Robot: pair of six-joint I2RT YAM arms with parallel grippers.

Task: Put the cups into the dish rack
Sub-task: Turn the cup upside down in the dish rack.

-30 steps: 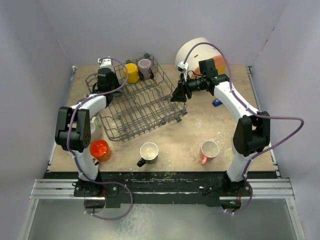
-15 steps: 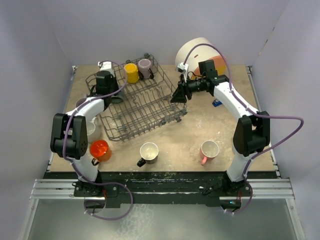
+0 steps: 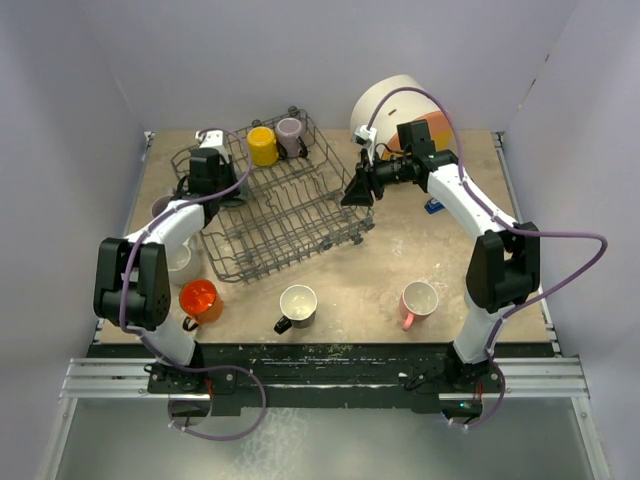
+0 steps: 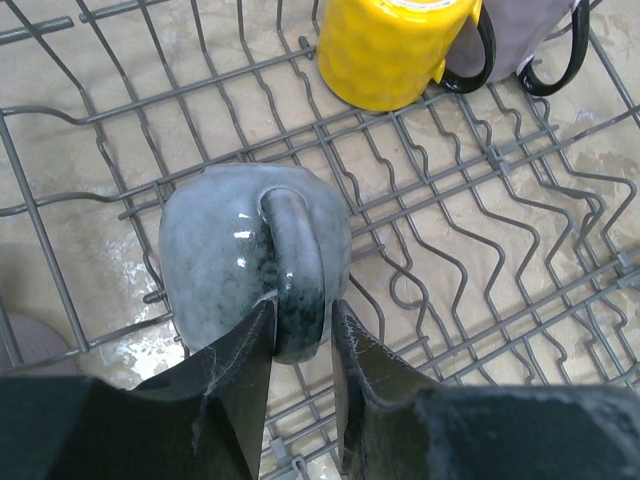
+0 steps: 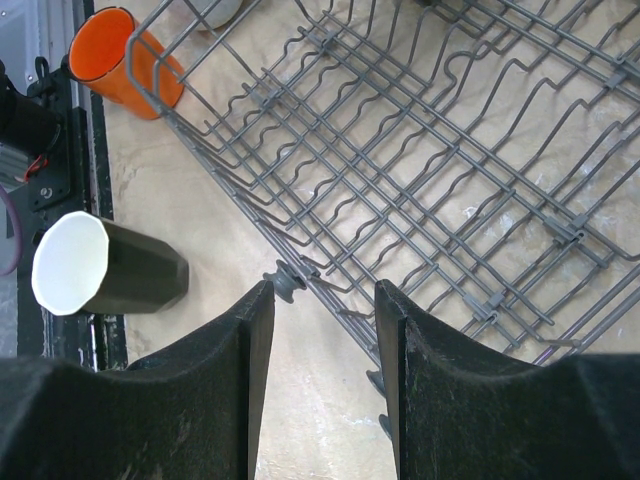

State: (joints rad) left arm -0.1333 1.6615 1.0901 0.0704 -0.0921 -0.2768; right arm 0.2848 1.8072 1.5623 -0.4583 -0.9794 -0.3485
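Note:
The grey wire dish rack (image 3: pixel 300 215) lies tilted at the table's back left. My left gripper (image 3: pixel 205 176) is over its back left corner. In the left wrist view it (image 4: pixel 303 305) is part open around the handle of a light blue mug (image 4: pixel 215 255) that sits upside down on the rack wires (image 4: pixel 470 200). A yellow mug (image 3: pixel 263 145) and a mauve mug (image 3: pixel 290 134) stand in the rack's far corner, also seen from the left wrist, yellow (image 4: pixel 395 50) and mauve (image 4: pixel 510 40). My right gripper (image 3: pixel 358 190) is open at the rack's right edge, its jaws above the rim wire (image 5: pixel 330 290).
An orange mug (image 3: pixel 199 299), a dark mug with a white inside (image 3: pixel 297 305) and a pink mug (image 3: pixel 418 300) stand near the front edge. A white cup (image 3: pixel 178 257) and a mauve cup (image 3: pixel 160 207) are left of the rack. A big white cylinder (image 3: pixel 395 105) lies behind the right arm.
My left arm's elbow has swung out to the left and the gripper has shifted slightly nearer within the rack corner. The right arm has not moved.

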